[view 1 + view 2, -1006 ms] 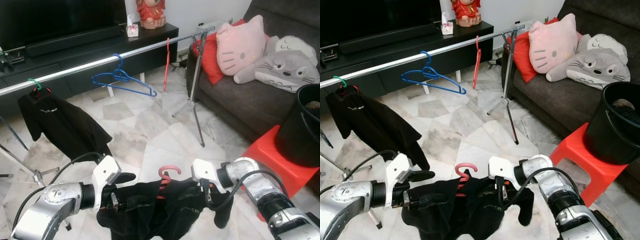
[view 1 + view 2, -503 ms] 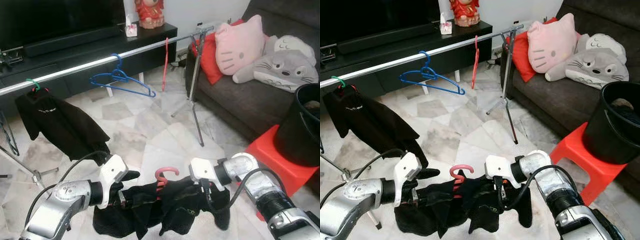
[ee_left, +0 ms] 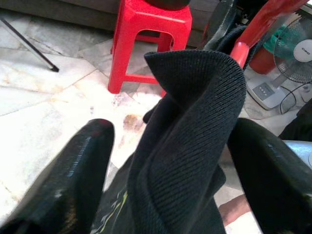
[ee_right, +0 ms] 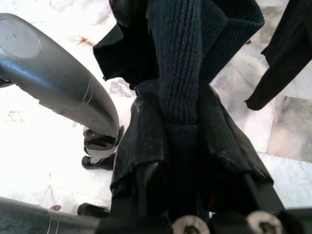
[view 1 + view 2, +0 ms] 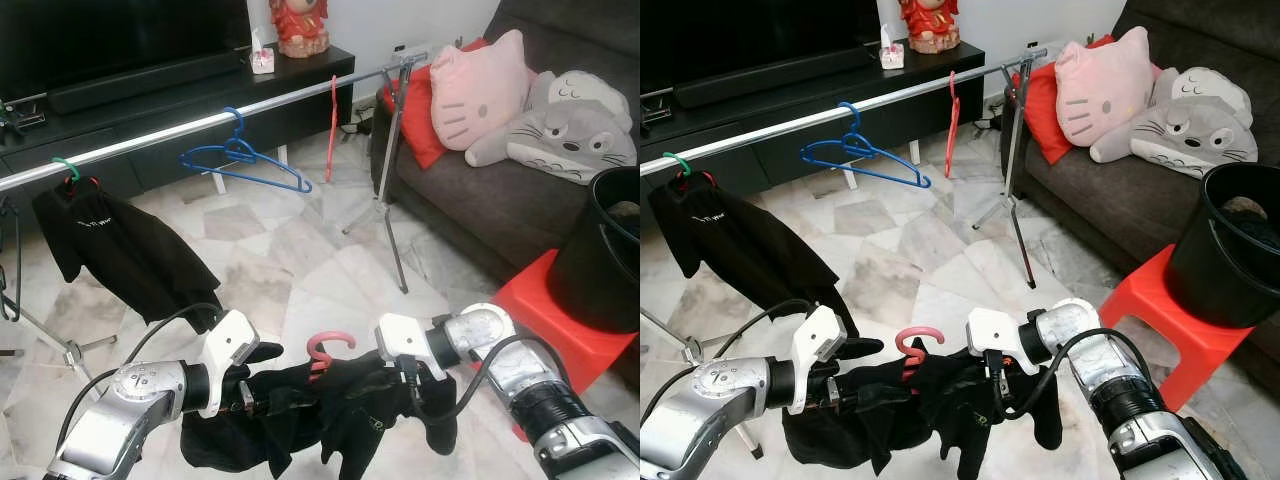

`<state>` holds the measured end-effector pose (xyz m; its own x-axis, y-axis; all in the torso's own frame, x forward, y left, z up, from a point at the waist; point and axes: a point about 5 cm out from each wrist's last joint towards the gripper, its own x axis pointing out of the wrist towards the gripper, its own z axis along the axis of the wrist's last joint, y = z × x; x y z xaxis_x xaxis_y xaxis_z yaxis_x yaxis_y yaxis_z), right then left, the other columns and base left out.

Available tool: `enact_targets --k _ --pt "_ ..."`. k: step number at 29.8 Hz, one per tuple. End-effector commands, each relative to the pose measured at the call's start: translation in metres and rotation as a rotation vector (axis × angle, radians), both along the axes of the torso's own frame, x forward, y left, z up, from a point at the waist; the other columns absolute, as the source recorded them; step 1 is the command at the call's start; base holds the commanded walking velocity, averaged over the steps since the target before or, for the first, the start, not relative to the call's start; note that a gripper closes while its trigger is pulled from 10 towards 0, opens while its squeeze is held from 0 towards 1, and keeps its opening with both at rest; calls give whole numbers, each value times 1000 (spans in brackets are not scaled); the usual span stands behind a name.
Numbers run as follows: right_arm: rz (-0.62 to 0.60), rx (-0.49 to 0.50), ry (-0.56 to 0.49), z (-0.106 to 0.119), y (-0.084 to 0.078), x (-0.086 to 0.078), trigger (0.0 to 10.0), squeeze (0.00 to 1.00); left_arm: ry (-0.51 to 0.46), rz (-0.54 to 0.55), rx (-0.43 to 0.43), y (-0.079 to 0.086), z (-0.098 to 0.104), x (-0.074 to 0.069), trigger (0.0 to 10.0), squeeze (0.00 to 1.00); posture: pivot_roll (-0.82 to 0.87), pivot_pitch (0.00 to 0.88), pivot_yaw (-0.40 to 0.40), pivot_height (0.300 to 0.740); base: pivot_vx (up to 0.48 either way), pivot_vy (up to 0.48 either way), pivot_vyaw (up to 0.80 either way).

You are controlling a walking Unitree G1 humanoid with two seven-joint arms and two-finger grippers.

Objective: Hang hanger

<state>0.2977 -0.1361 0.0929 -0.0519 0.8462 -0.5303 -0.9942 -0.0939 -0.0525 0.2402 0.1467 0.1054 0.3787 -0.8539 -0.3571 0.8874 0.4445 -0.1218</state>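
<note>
A pink hanger [image 5: 330,346] carries a black garment [image 5: 345,412], low in front of me above the marble floor. My left gripper [image 5: 254,386] is open around the garment's left side; in the left wrist view black knit [image 3: 190,136] fills the gap between its fingers [image 3: 78,165]. At the right side, my right gripper [image 5: 408,386] is shut on the cloth, and its fingers [image 4: 141,146] pinch a fold [image 4: 183,73]. The silver rail [image 5: 200,124] crosses the room farther ahead and above.
On the rail hang a blue hanger [image 5: 245,160], a red hanger [image 5: 331,115] and a green hanger [image 5: 68,168] with a black shirt [image 5: 120,250]. A grey sofa with a pink cushion [image 5: 480,85] stands right. A black bin [image 5: 605,250] sits on a red stool [image 5: 560,310].
My two grippers have drawn a little closer together, and the garment sags more between them. The pink hook has shifted slightly left.
</note>
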Motion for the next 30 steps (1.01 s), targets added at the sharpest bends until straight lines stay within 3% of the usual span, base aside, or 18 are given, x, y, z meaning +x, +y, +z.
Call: enact_targets --k 1,7,8,30 --pt "24 48 -39 11 8 3 10000 0 7 -33 3 -4 -1 0 3725 0 -66 0 57 740 0 0 0" --pt "30 53 -43 12 11 3 10000 0 13 -48 -2 -6 -1 -1 3725 0 -67 0 58 740 0 0 0" --pt "30 55 -44 13 11 3 10000 0 13 -47 -2 -7 -1 -1 0 0 -67 0 58 740 0 0 0" --pt "18 71 -56 17 17 7 10000 0 27 -70 16 -8 -4 -3 0 0 -64 6 53 740 0 0 0"
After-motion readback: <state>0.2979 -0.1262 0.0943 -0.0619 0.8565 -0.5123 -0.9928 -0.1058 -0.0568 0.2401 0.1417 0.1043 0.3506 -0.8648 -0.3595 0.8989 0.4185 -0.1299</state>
